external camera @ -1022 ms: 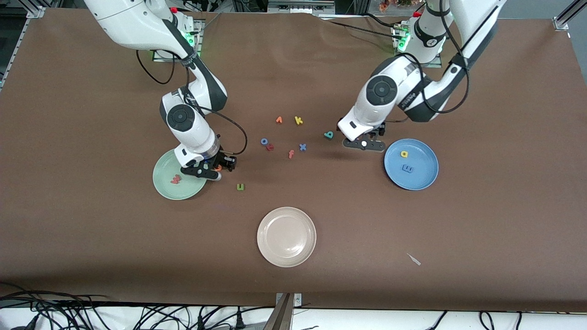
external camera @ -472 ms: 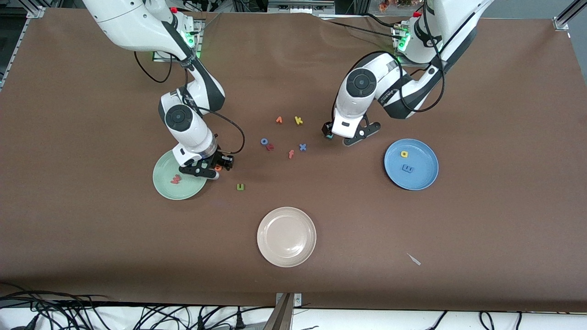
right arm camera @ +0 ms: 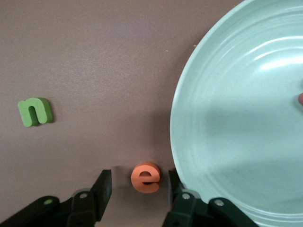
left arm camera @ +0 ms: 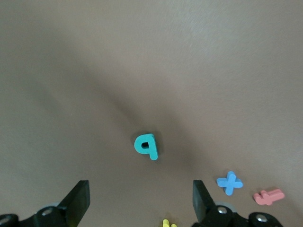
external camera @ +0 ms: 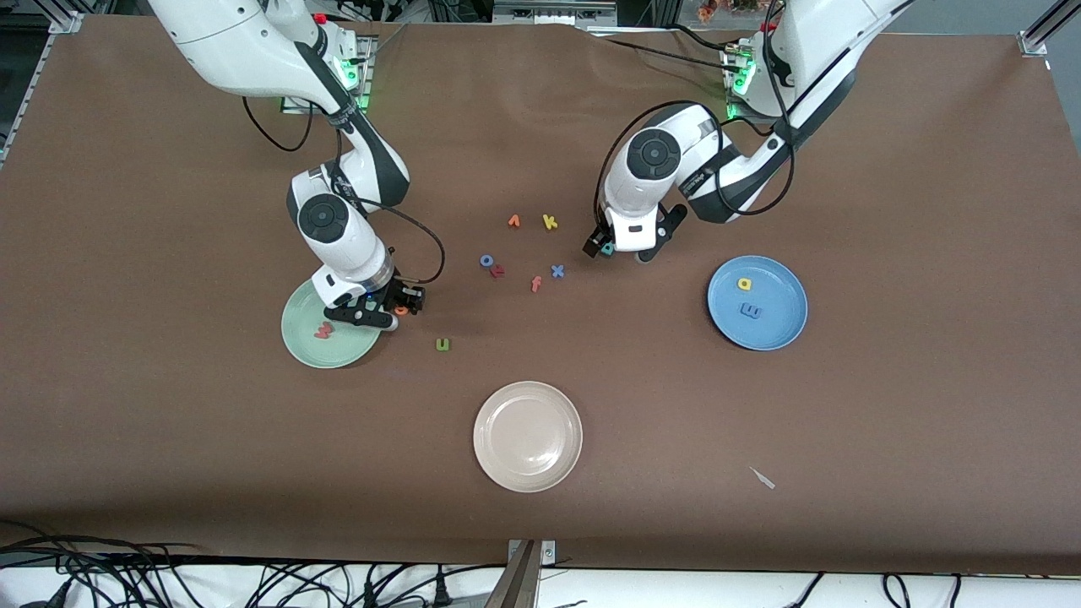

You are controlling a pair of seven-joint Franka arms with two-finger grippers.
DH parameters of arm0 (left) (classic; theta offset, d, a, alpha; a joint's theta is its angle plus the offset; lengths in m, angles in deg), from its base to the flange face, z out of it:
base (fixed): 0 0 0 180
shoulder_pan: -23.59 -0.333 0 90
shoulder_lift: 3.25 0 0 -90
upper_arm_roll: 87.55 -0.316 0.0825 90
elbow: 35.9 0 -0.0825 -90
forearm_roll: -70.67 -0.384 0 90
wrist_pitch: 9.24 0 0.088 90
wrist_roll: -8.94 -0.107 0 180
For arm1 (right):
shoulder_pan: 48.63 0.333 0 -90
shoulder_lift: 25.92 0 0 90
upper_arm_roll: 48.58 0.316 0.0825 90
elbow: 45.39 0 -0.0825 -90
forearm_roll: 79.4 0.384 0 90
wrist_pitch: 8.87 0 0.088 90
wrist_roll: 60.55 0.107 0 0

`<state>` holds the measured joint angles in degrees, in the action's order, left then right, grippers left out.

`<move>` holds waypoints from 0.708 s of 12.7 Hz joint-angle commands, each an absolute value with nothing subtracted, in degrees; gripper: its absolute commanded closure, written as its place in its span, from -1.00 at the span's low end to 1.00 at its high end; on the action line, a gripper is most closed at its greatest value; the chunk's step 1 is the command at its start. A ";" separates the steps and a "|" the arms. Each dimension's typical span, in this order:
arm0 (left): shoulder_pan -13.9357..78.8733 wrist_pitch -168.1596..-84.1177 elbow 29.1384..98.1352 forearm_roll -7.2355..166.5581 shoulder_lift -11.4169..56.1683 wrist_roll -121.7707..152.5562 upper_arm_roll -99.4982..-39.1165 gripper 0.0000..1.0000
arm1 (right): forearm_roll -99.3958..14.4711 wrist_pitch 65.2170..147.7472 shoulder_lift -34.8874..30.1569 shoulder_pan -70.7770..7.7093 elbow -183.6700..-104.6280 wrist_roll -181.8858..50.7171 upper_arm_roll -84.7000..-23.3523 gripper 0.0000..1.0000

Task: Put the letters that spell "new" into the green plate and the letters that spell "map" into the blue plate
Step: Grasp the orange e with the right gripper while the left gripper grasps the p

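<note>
- The right gripper (right arm camera: 138,189) was down at table level just outside the green plate (external camera: 296,339), at about that plate's two o'clock in the front view.
- Its jaws stood at a middling width, one on each side of the orange e (right arm camera: 146,177), with a sliver of table showing on both sides of the letter, so no pinch was visible.
- The e lay flat on the brown table (external camera: 887,405), just beside the green plate's rim and not in it.
- The salmon-red w (external camera: 323,330) lay inside the green plate, toward its middle.
- The olive-green n (external camera: 442,344) lay on the table at about the green plate's three o'clock, apart from the rim and nearer the front camera than the e.
- The left gripper (left arm camera: 140,202) hovered low over the teal p (left arm camera: 146,146), jaws spread wide and holding nothing.
- The p lay flat on the table at roughly the ten o'clock of the blue plate (external camera: 785,334), well apart from it.
- The yellow a (external camera: 744,285) and the blue m (external camera: 750,312) lay in the blue plate, the a at the m's twelve o'clock.
- The loose letters lay between the two grippers: orange v (external camera: 513,221), yellow k (external camera: 550,222), blue o (external camera: 487,261), salmon f (external camera: 535,284) and blue x (external camera: 557,271).
- The beige plate (external camera: 528,437) sat at the cluster's six o'clock, nearer the front camera.
</note>
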<state>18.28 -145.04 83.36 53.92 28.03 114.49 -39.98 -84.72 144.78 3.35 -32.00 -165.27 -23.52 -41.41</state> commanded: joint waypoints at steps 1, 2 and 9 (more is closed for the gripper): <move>19.11 -147.57 83.46 54.06 30.32 116.78 -41.14 -0.71 | -85.02 147.12 2.29 -32.20 -167.38 -24.43 -41.46 -0.09; 19.72 -148.54 83.46 54.06 30.94 117.04 -41.66 -0.60 | -85.02 147.91 2.47 -32.20 -167.56 -24.43 -41.46 -0.01; 22.19 -151.88 83.46 51.95 33.93 117.14 -46.59 -0.48 | -85.02 149.50 2.30 -32.20 -169.22 -24.34 -41.55 0.43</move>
